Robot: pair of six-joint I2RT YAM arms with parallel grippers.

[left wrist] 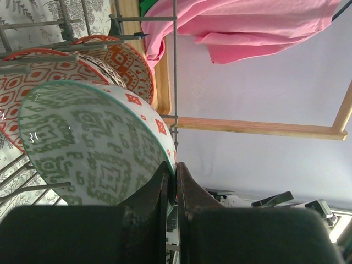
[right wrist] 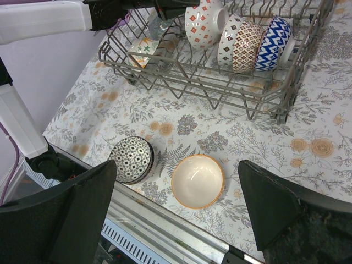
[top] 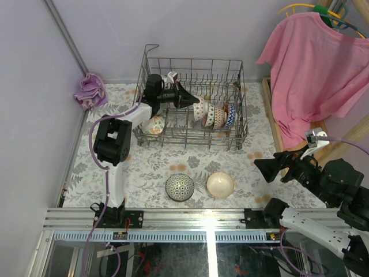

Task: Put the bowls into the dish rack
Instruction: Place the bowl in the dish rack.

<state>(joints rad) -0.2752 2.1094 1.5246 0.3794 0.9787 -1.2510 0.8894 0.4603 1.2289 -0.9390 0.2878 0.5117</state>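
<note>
Left pincer [left wrist: 171, 175] is clamped on the rim of a green-patterned bowl [left wrist: 93, 148], its two fingers nearly together with only the thin ceramic edge between them. Gripping by the rim lets the arm carry the bowl on edge, which is how the tines of the dish rack [top: 190, 143] take it. The bowl hangs inside the rack, near its middle, tilted upright. It is just beside a red-and-white bowl [left wrist: 33, 82] that heads a row running towards the rack's right end and finishing at a blue-and-white bowl [right wrist: 273, 41]. The row stands on edge and packed close, so I judge the held bowl is meant for the next free slot on the left. Whether it already rests on the wires I cannot tell.

A floral bowl [top: 154, 124] lies at the rack's left end.

In front of the rack, on the bench [top: 150, 167], a dark dotted bowl [top: 180, 187] and a cream bowl [top: 220, 184] sit side by side, not yet loaded. The right pincer [top: 263, 167] hovers off the rack's front right corner with its fingers wide apart and nothing between them. It looks down over the cream bowl, probably its next pick.
</note>
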